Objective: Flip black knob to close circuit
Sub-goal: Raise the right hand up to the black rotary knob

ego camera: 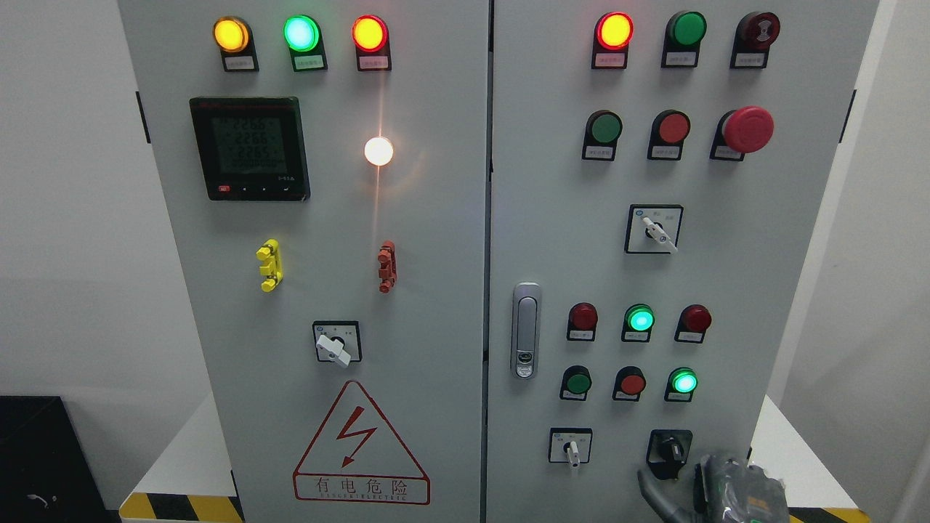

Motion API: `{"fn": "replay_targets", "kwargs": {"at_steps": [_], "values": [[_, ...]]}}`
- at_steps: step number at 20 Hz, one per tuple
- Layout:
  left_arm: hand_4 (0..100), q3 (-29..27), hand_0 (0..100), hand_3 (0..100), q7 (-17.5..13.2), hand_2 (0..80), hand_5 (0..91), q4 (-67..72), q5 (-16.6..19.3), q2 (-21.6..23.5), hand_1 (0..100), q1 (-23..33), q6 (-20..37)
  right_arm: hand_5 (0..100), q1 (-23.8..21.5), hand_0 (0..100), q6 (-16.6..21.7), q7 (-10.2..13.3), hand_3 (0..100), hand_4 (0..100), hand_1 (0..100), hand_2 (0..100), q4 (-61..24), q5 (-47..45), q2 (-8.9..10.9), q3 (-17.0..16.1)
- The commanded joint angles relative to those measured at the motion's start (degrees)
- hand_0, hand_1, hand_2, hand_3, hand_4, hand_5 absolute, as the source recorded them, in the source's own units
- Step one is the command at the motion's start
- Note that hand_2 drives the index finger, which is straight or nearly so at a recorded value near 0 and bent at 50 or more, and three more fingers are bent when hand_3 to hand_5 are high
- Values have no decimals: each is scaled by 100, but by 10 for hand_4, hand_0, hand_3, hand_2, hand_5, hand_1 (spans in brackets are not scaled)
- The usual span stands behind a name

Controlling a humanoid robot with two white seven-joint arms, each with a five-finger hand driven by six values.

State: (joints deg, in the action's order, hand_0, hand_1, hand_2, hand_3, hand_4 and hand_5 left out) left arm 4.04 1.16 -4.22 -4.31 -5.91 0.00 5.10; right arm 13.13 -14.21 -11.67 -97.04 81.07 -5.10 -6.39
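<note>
The black knob point(669, 452) sits on the grey cabinet's right door point(726, 276), at the lower right, below a lit green lamp point(683, 381). Its handle points roughly downward. My right hand point(716, 495) comes in at the bottom edge, just below and to the right of the knob, mostly cut off by the picture's edge. One dark finger point(647, 485) stretches out to the left, its tip just below the knob and apart from it. The hand holds nothing. The left arm is out of view.
A white selector switch point(572, 448) sits left of the knob, another one point(657, 232) higher up, and a third point(334, 347) on the left door. Round buttons and lamps fill both doors. A metal door latch point(525, 330) is at the centre. A red mushroom stop button point(748, 129) juts out.
</note>
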Motion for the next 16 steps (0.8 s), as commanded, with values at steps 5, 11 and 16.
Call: {"fn": "replay_targets", "kwargs": {"at_steps": [5, 11, 16], "values": [[0, 0, 120, 0, -1, 0, 0, 0, 0, 2, 556, 35, 0, 987, 49, 0, -56, 7, 1000, 963, 8, 928, 36, 129, 27, -143], [0, 0, 120, 0, -1, 0, 0, 0, 0, 2, 556, 35, 0, 988, 40, 0, -56, 7, 1000, 963, 9, 927, 44, 129, 27, -178], [0, 0, 120, 0, -1, 0, 0, 0, 0, 2, 556, 35, 0, 988, 49, 0, -56, 25, 1000, 963, 11, 927, 44, 155, 27, -178]]}}
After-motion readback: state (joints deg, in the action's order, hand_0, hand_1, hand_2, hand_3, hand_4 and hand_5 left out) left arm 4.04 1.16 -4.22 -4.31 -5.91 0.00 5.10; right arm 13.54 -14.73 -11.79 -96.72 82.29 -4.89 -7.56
